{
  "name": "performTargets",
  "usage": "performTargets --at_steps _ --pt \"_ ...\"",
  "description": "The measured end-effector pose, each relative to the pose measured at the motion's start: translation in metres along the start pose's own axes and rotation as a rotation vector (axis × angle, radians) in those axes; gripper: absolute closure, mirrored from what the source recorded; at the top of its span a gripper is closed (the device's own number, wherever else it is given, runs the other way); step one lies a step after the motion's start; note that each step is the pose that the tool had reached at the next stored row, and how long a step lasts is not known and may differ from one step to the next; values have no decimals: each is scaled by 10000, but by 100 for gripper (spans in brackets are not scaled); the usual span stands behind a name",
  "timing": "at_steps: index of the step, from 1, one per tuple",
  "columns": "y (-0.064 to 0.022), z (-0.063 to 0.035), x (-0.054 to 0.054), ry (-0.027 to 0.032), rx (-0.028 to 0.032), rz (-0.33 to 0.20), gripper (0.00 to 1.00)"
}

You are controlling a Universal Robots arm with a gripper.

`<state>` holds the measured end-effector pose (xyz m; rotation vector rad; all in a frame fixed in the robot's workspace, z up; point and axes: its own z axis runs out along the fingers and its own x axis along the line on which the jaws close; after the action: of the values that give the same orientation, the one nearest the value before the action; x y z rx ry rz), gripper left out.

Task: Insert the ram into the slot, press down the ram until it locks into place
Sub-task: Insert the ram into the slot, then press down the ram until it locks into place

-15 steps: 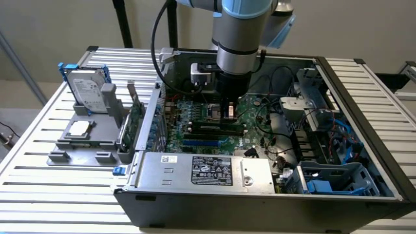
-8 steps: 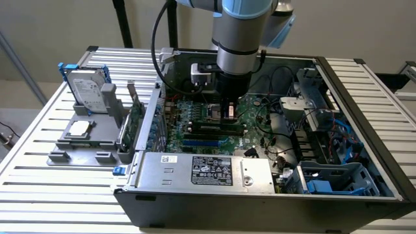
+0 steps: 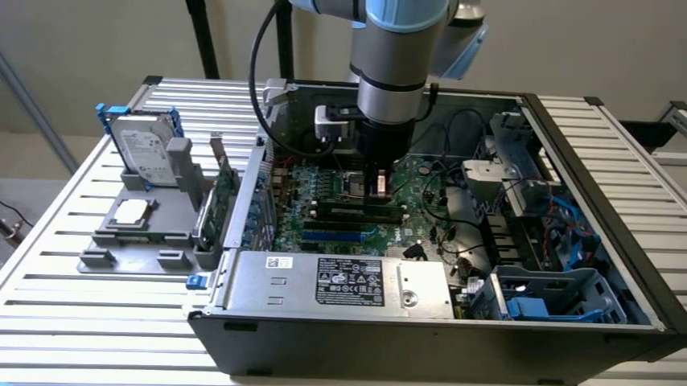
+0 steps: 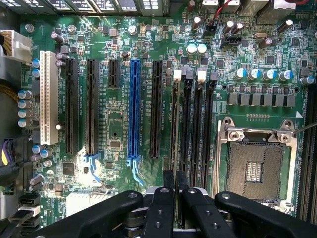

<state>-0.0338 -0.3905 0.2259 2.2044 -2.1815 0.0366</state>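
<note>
The gripper (image 4: 176, 191) is pinched shut on the ram (image 4: 174, 139); tilted over the slot (image 4: 177, 75), pressing could jam it.

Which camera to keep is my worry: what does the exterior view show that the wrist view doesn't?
The exterior view adds the case, hard drive and power supply. The wrist view adds the white slot. Shared: the motherboard, blue slot, memory slots and hand.
</note>
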Motion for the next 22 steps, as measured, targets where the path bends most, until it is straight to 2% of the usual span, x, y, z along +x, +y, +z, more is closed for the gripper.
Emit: performTargets --at_steps 3,4,9,14,17,22 --pt "4 -19 1 -2 -1 1 85" --pt "5 -39 2 -1 -2 0 79" --pt "43 -136 6 1 -2 1 79" --pt "96 -165 6 -2 -1 1 79" --pt "97 -167 6 -1 -1 0 89" --pt "98 -167 7 0 -2 1 89"
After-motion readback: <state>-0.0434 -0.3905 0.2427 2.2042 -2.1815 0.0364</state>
